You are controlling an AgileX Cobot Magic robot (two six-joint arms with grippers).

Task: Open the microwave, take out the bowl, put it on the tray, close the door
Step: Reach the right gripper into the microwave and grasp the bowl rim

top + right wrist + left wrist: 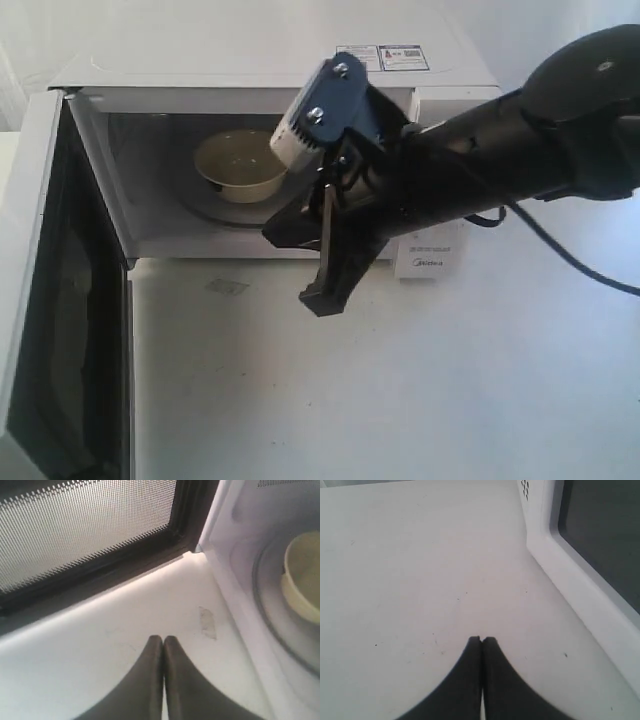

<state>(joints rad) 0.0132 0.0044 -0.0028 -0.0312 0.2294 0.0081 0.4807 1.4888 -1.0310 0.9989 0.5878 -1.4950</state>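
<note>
Bright, flat light bleaches the table (420,390) nearly blank in every view, with only faint shadows. The microwave (240,70) top is overexposed and melts into the wall (200,25); its cavity is greyer. The right arm (520,140), close to the exterior camera, is soft. The left gripper (481,639) and right gripper (163,638) are blurred dark silhouettes; the door (85,530) mesh glows pale.

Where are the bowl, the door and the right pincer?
bowl (238,165): exterior view, inner wall.
door (75,330): exterior view, dark window.
right pincer (163,639): right wrist view, midway between its shut tips.
</note>
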